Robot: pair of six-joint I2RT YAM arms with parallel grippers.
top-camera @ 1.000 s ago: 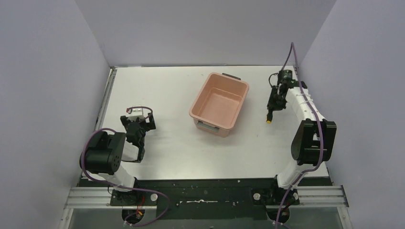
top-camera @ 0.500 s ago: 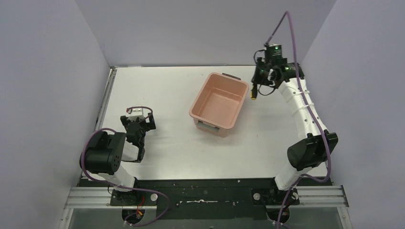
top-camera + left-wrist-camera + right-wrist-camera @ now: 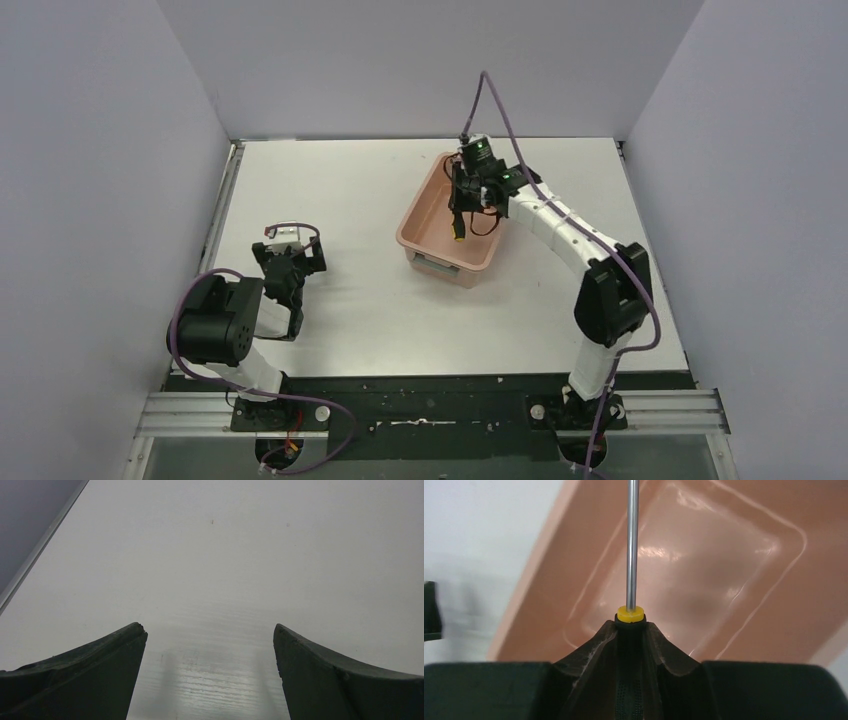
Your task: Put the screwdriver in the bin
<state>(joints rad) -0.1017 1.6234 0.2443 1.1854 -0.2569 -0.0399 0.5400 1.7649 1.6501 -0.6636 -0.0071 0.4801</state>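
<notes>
The right gripper [image 3: 461, 206] is clamped on the black handle of the screwdriver [image 3: 631, 545], holding it over the salmon-pink bin [image 3: 445, 265] with its shaft pointing into the tub. At the bin's 8 o'clock, the left gripper [image 3: 210, 635] gapes wide and empty above the white table [image 3: 350, 200].

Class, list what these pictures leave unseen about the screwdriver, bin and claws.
- Right wrist view: tip of the screwdriver cut off by the top edge; its handle cut off by the bottom edge.
- Top view: far rim of the bin partly hidden behind the right arm.
- Left wrist view: left claw cut off below.
</notes>
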